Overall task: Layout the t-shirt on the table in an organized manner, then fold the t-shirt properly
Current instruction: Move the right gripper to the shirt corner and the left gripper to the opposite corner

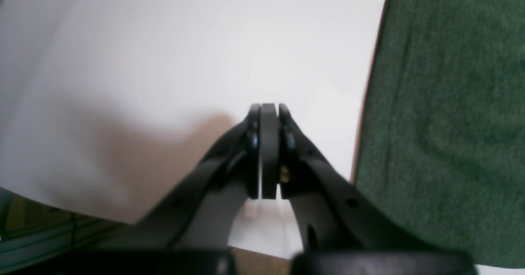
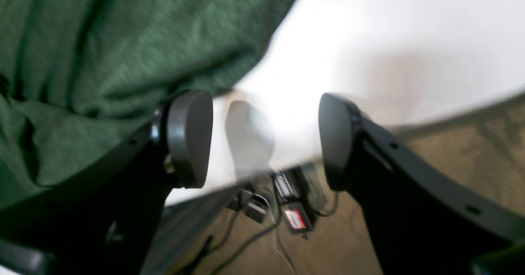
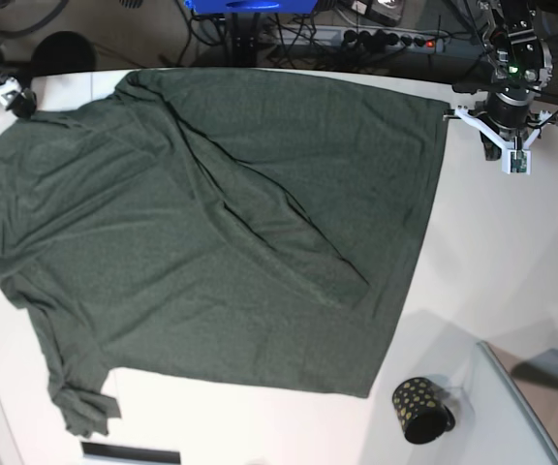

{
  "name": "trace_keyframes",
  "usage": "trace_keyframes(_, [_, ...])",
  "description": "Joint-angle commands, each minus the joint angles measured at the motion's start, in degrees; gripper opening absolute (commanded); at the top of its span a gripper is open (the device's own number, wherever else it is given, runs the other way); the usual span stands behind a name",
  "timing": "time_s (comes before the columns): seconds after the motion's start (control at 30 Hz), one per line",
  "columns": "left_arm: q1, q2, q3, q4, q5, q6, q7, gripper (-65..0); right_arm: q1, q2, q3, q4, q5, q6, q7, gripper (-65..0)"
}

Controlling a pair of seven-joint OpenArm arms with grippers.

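T-shirt (image 3: 211,242), dark green and plain, lies spread over most of the white desk (image 3: 511,252) in the base view. No print, logo or label can be seen on its fabric. It is not fully flat: long diagonal creases run across the middle, and the sleeve near the lower left corner is bunched. Its straight hem is toward that view's right side, close to the left arm.

On the desk near the bottom right of the shirt, just apart from its corner, lies a small black cup (image 3: 422,409) with gold dots, tipped on its side.

The left gripper (image 1: 269,115) is over bare desk just beside the shirt's edge, its jaws pressed together with nothing between them. In the base view it sits at the far right corner (image 3: 511,121).

The right gripper (image 2: 265,139) has its jaws spread apart and holds nothing. One pad (image 2: 189,137) is at the rim of the green cloth, the other over the desk's edge. Below, on the floor, are cables and a small device with a red label (image 2: 295,219); its writing is too blurred to read.
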Motion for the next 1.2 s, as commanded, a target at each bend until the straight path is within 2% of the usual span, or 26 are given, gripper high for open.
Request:
trace_keyframes(0.0, [0.09, -0.67, -0.32, 0.78, -0.15, 0.17, -1.35, -65.0, 0.67, 0.29, 0.31, -0.62, 0.38, 0.34, -0.01, -28.1])
trace_keyframes(0.27, [0.18, -0.85, -0.32, 0.78, -0.24, 0.17, -1.35, -65.0, 2.34, 1.6, 0.13, -6.95, 0.2, 0.34, 1.74, -28.4])
trace_keyframes(0.3, [0.18, -0.85, -0.32, 0.69, -0.24, 0.17, -1.35, -65.0, 2.17, 1.6, 0.13, -6.77, 0.2, 0.34, 1.74, -29.6])
trace_keyframes(0.4, [0.18, -0.85, -0.32, 0.69, -0.24, 0.17, -1.35, -65.0, 1.99, 1.6, 0.13, -6.69, 0.2, 0.34, 1.48, -38.6])
trace_keyframes(0.47, [0.18, -0.85, -0.32, 0.69, -0.24, 0.17, -1.35, -65.0, 1.64, 1.6, 0.13, -6.69, 0.2, 0.34, 1.48, -41.1])
trace_keyframes(0.97, [0.18, -0.67, -0.32, 0.69, -0.24, 0.17, -1.35, -65.0, 2.52, 1.52, -0.05, -7.04, 0.2, 0.34, 1.39, -42.3])
trace_keyframes(1.0, [0.18, -0.58, -0.32, 0.69, -0.24, 0.17, -1.35, -65.0, 2.52, 1.52, -0.05, -7.04, 0.2, 0.34, 1.39, -44.4])
trace_keyframes(1.13, [0.36, -0.49, -0.32, 0.69, -0.24, 0.17, -1.35, -65.0, 2.52, 1.6, -0.05, -7.04, 0.2, 0.34, 0.78, -63.2])
trace_keyframes(1.17, [0.97, -0.49, -0.32, 0.69, -0.24, 0.17, -1.35, -65.0, 2.52, 1.6, -0.05, -6.86, 0.2, 0.34, -0.1, -65.0])
